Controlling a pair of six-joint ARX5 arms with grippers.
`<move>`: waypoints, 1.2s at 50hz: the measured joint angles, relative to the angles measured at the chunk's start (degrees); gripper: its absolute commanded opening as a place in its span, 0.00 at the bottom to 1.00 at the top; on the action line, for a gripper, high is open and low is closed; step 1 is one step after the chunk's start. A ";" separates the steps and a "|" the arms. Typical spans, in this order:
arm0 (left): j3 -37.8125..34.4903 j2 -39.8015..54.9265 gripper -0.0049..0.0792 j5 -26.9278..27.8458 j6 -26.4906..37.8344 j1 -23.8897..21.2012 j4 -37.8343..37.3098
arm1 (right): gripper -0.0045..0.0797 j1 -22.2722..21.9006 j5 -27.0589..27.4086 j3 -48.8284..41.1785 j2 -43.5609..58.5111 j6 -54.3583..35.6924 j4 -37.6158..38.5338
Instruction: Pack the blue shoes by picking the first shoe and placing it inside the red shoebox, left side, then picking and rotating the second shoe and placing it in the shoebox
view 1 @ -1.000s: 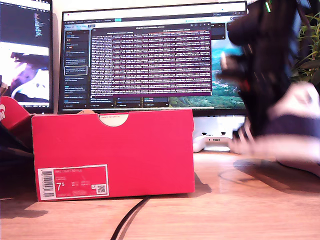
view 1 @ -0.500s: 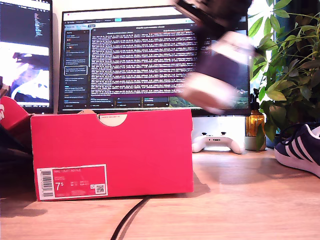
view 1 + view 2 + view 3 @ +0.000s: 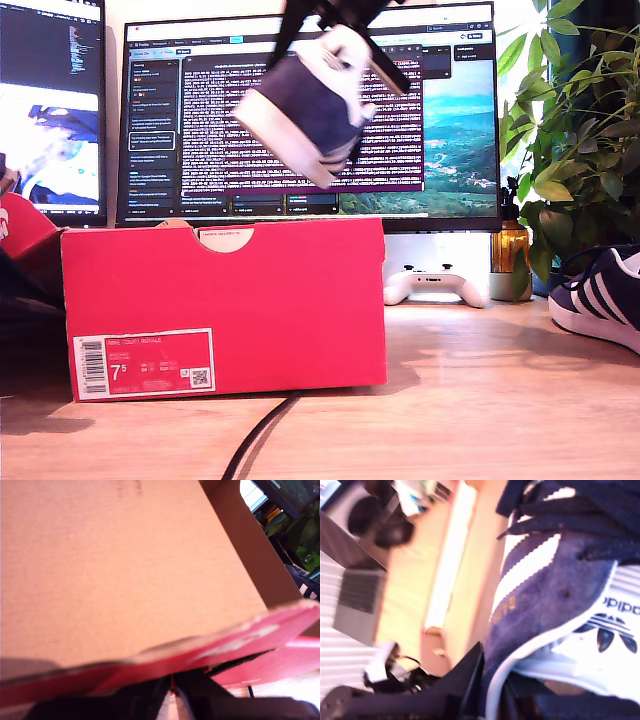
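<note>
Shoe (image 3: 305, 110) in my second end effector (image 3: 345, 35), above shoebox (image 3: 225, 310).

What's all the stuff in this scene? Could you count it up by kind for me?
Blue shoes: 2, one in the air held by my second gripper, one on the desk
Red shoebox: 1
Monitors: 2
Game controller: 1
Potted plant: 1
Amber bottle: 1
Total: 8
</note>
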 measured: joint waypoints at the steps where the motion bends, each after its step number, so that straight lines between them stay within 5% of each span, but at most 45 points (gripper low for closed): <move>1: 0.00 0.00 0.03 0.00 0.00 0.00 0.00 | 0.04 0.17 0.00 0.00 0.26 0.39 0.44; 35: 0.00 0.00 0.03 0.00 0.63 0.00 0.00 | 0.04 5.16 0.26 0.85 11.91 6.12 11.54; 60: 0.00 0.00 0.03 0.00 0.74 0.00 0.02 | 0.04 5.84 6.19 2.82 17.64 6.25 14.32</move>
